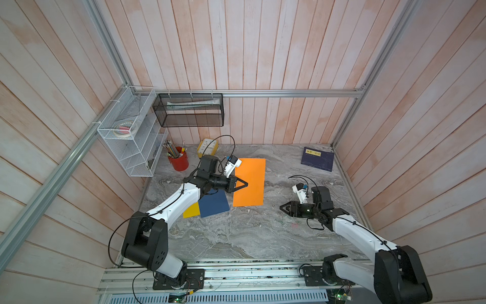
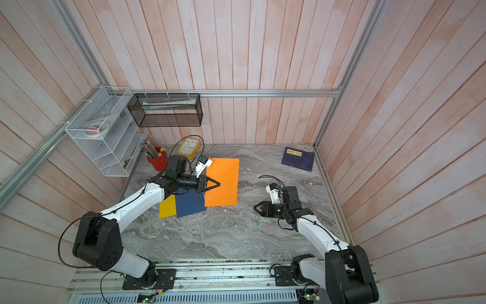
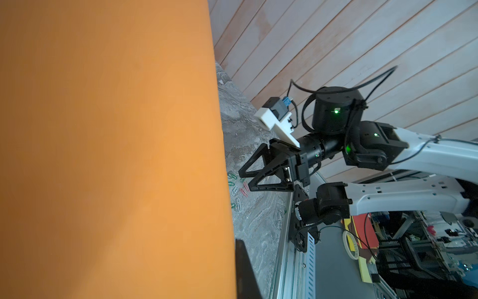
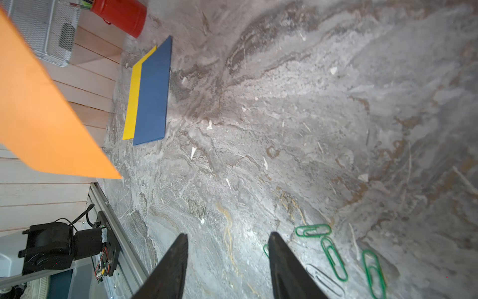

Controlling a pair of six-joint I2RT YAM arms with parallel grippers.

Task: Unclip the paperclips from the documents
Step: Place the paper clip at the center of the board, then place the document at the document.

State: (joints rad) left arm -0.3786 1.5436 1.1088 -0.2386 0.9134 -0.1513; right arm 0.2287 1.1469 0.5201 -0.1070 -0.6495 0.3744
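Top views both showed us a grey marbled table [image 1: 236, 237] walled in on three sides by pale wood planks. The left fingers [image 1: 245, 185] were pinched fully together on the orange sheet [image 1: 251, 179], gripping it a little way in from its left long edge. The right wrist view showed that sheet held up off the table, one corner hanging in the air.

Under the left arm, the blue sheet [image 1: 214, 204] lay flat on the yellow sheet [image 1: 191, 210]. Only a strip of yellow showed along one long edge and at the near left corner.

The right fingers [image 1: 286, 208] sat low over the table's right half, well apart from all three sheets. In the right wrist view they stood partly spread, with only bare table between the tips, and they held nothing. The paperclips [image 4: 333, 259] lay loose on the table just beside those fingers, toward the front edge. Several were green and one was silvery, and the left wrist view showed reddish ones among them.

A band of bare table ran between the orange sheet's right edge and the right fingers. More bare table stretched across the front, up to the metal rail. A navy booklet [image 1: 317, 158] lay in the far right corner. A red cup [image 1: 179, 161] of pencils stood by a white wire rack [image 1: 131, 136] at the far left.
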